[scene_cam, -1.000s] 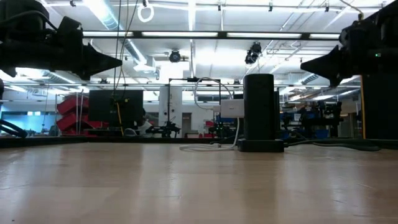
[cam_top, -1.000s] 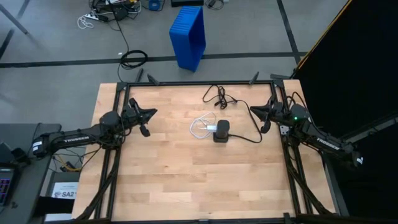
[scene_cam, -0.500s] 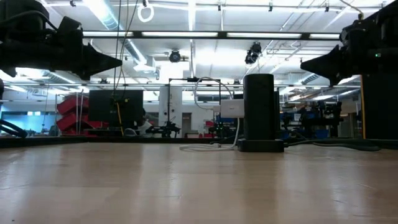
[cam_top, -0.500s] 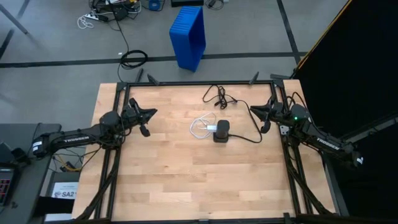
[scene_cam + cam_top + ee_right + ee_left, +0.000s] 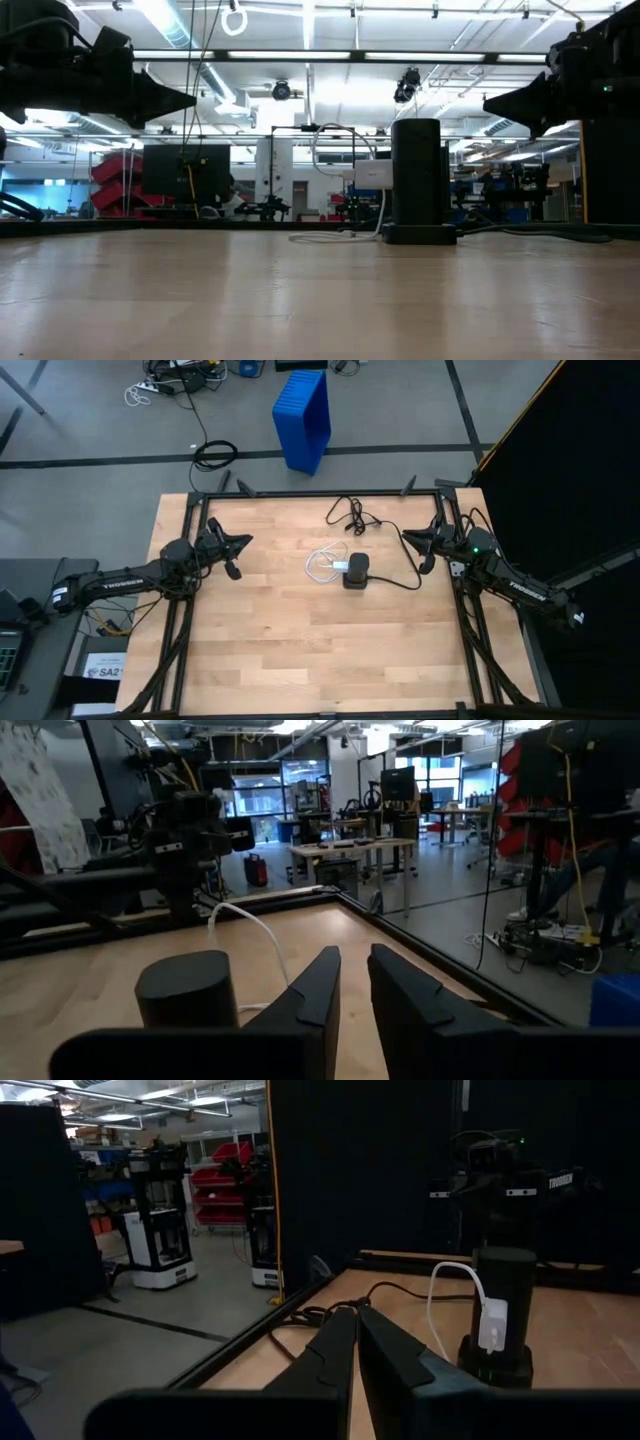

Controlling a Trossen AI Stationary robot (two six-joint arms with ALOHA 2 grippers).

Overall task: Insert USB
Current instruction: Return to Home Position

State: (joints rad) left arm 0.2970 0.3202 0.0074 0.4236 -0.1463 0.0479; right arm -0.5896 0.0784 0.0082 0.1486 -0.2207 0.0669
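Note:
The USB (image 5: pixel 320 565) is a thin white cable looped on the table's middle. Its white plug (image 5: pixel 491 1327) sits against the left side of the upright black adapter box (image 5: pixel 357 573), clear of the tabletop, and the cable (image 5: pixel 255 925) arcs up from it. My left gripper (image 5: pixel 248 540) hovers shut at the table's left, pointing level toward the box, well short of the loop. My right gripper (image 5: pixel 353 952) hovers at the table's right edge (image 5: pixel 404 536), pointing level at the box, with a narrow gap between its fingers and nothing in it.
The box's thin black cord (image 5: pixel 350 515) lies bunched toward the far edge and trails right (image 5: pixel 400 582) below my right gripper. A blue bin (image 5: pixel 303 418) stands on the floor beyond the table. Bare wood (image 5: pixel 320 650) fills the near half.

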